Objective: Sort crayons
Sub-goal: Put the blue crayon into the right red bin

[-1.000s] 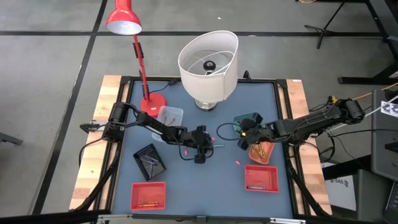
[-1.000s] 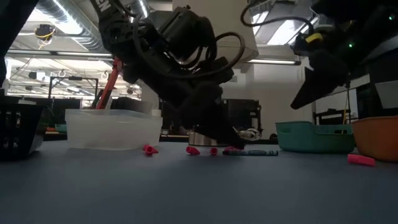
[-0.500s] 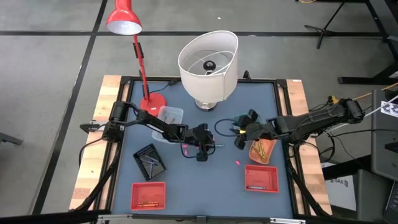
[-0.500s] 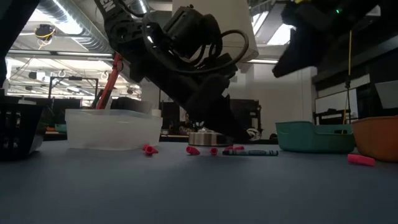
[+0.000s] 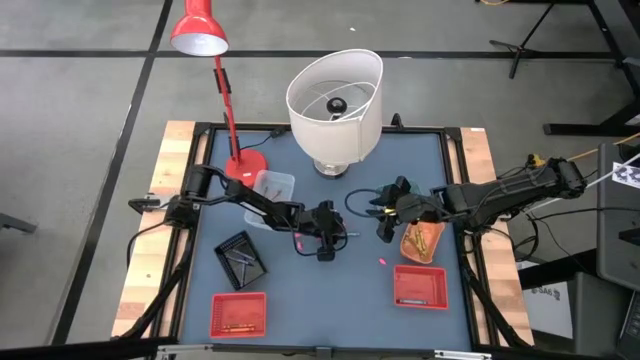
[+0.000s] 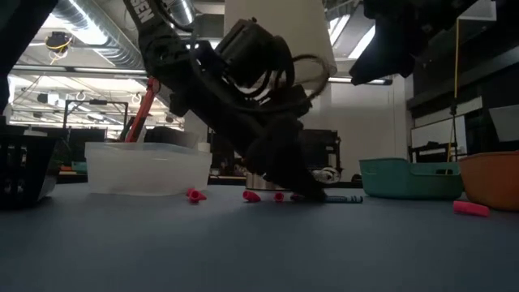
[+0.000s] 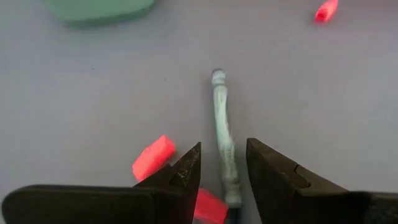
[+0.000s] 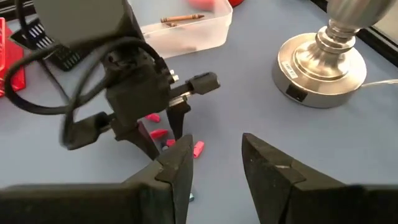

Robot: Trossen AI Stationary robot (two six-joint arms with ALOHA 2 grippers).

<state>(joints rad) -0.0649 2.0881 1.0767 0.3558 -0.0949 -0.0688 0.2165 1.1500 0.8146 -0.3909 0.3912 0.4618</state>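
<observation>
Bare table (image 5: pixel 330 290) toward the near edge, between the two red trays (image 5: pixel 238 313) (image 5: pixel 420 285). Crowded mid-table: left tool (image 5: pixel 328 240) down among pink crayon bits (image 6: pixel 195 195), fingers (image 7: pixel 180 177) apart astride a pale green crayon (image 7: pixel 222 134), one pink bit (image 7: pixel 153 157) just beside a fingertip. Right tool (image 5: pixel 383 222) raised near it, fingers parted, narrow gap between the two. Behind, blocked by the lampshade lamp (image 5: pixel 335 95), red desk lamp (image 5: pixel 200 35) and clear tub (image 5: pixel 273 185). Black tray (image 5: pixel 241 256) on the left, orange bowl (image 5: pixel 422 240) and teal bin (image 6: pixel 405 177) on the right.
</observation>
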